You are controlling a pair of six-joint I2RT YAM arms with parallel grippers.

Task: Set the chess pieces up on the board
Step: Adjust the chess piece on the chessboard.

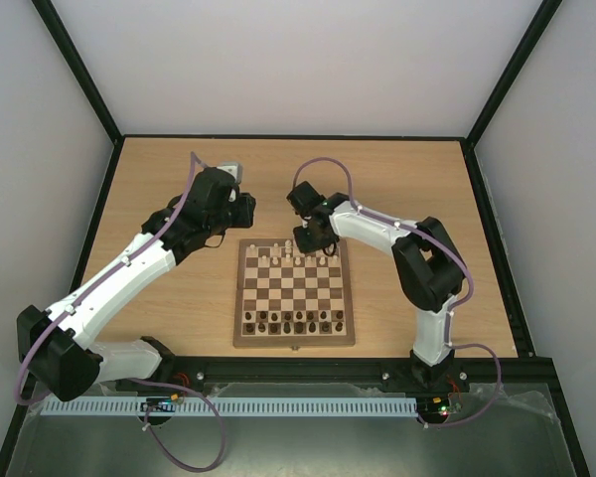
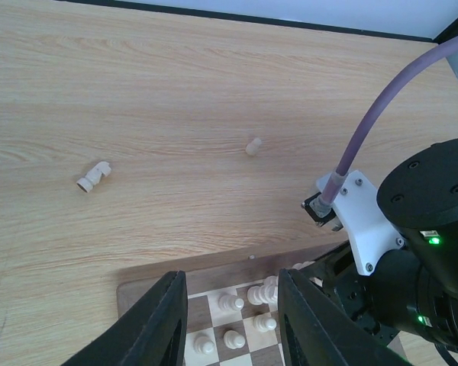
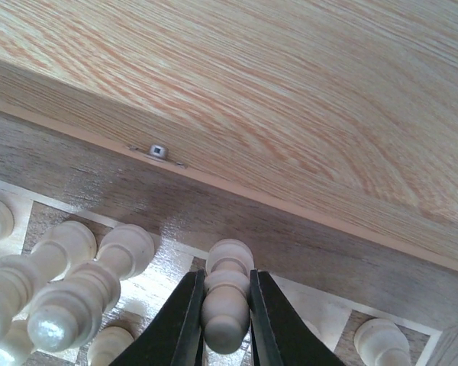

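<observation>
Right gripper [image 3: 224, 284] clamped a pale cream turned wooden chess piece [image 3: 223, 320] upright at a back-row square of the square cream-and-brown wooden chessboard [image 3: 305, 244]. Left gripper [image 2: 230, 301] hung wide open, empty. Placement step, I'd say; next it needed a clean release, then the two stray cream pieces [image 2: 94, 177].

Robot lab cell, white walls [image 1: 298, 60], black frame [image 1: 79, 68]
</observation>
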